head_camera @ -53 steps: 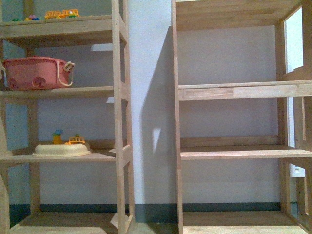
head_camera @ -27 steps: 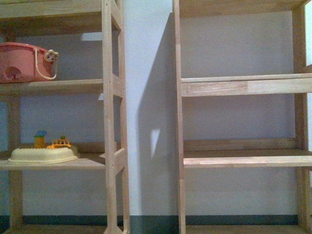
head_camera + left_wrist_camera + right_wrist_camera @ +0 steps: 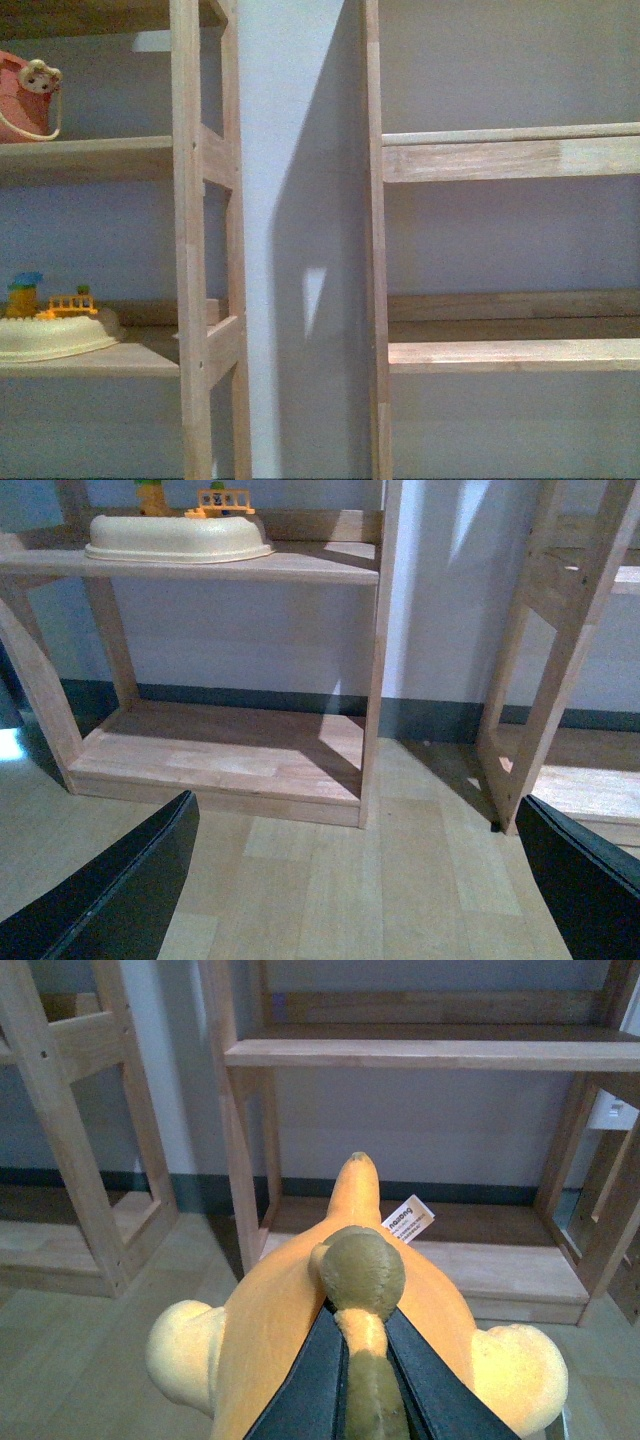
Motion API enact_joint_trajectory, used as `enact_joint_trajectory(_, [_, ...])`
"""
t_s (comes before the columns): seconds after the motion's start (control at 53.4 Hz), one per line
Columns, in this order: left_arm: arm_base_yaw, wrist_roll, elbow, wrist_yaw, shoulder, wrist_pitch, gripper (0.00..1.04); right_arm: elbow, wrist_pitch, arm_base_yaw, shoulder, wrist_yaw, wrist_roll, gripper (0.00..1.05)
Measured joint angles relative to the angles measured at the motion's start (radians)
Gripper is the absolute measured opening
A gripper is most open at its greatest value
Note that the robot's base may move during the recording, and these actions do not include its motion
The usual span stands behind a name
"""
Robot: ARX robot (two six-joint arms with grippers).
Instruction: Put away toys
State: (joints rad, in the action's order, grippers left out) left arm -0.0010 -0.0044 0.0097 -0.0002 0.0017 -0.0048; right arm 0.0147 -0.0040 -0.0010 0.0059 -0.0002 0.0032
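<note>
The wooden shelves [image 3: 500, 355] have drawn closer; your right hand [image 3: 362, 1332] clamps the orange plush toy [image 3: 275, 1300] for shelving, your left hand [image 3: 355, 810] apart, empty.

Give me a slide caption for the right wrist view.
Right gripper pinches the orange plush toy before a wooden shelf unit.
</note>
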Motion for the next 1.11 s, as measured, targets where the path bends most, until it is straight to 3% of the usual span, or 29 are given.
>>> enact_joint_trajectory(1.106, [0.000, 0.000, 0.000, 0.000, -0.001, 0.000, 0.98, 0.000, 0.000, 0.000, 0.000, 0.000, 0.000, 0.06])
